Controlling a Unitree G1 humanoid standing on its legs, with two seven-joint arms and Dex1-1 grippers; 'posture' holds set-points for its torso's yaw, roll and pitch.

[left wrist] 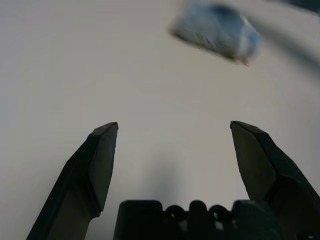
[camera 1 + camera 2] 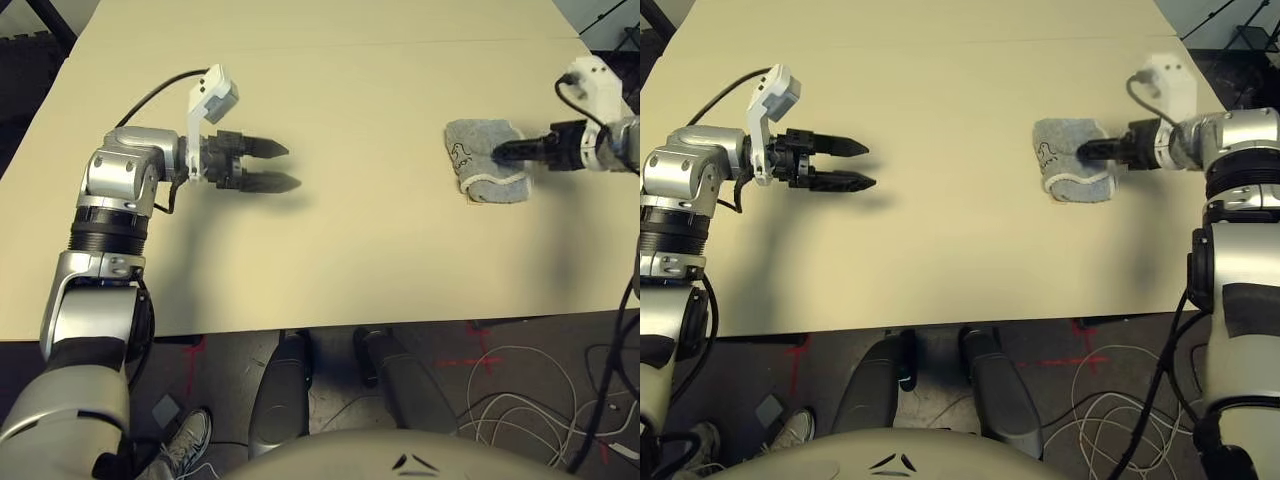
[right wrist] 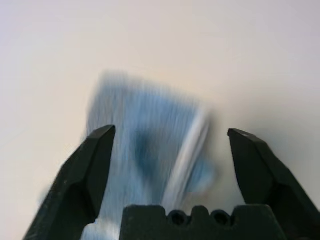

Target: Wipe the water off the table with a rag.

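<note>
The grey-blue rag point(image 2: 478, 165) lies folded on the right side of the pale table point(image 2: 350, 250). My right gripper point(image 2: 500, 152) reaches in from the right, just over the rag. In the right wrist view its fingers point(image 3: 92, 165) stand wide apart, with the rag point(image 3: 150, 150) beneath and between them and not pinched. My left gripper point(image 2: 287, 166) hovers open over bare table on the left, pointing at the rag point(image 1: 217, 31) from well away. The water is out of view or hidden under the rag.
A thin seam point(image 2: 330, 45) crosses the table near its far side. The front edge point(image 2: 330, 328) runs close to my body. Below it, white cables point(image 2: 520, 390) lie on the floor, and a person's shoe point(image 2: 185, 440) is at lower left.
</note>
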